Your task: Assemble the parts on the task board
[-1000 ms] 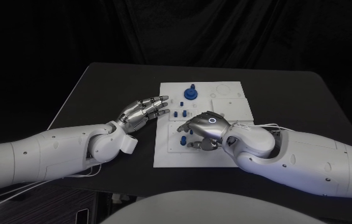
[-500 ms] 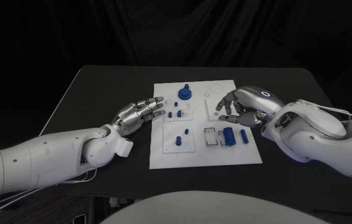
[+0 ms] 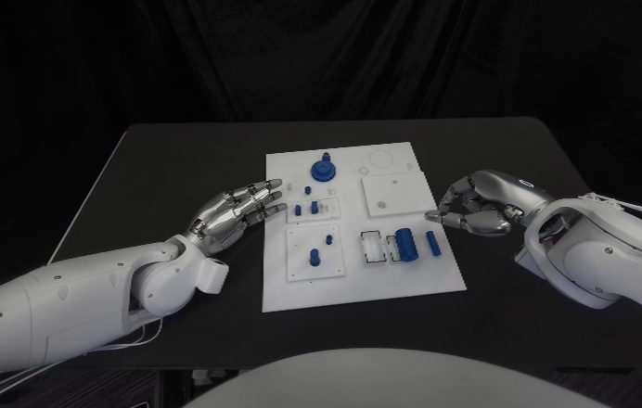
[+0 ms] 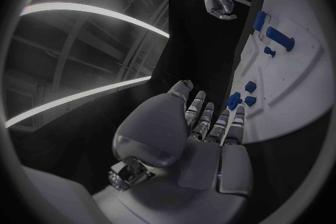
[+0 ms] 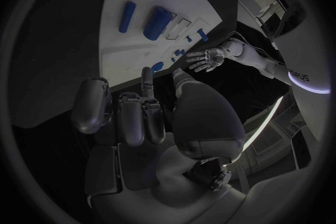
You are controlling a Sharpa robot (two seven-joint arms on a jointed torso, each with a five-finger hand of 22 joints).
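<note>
Hovering right hand (image 3: 479,209) curled, holding nothing, just beside task board (image 3: 359,283), nearest the blue cylinder (image 3: 405,244) lying lengthwise; hovering left hand (image 3: 241,208) spread, empty.

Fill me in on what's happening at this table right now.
A two-armed robot is working on a white task board that carries small blue parts. At this moment neither hand holds anything. The left hand hovers flat, fingers out, at the board's left edge. The right hand sits off the board's right edge with its fingers curled in. A blue knob stands near the far end.
</note>
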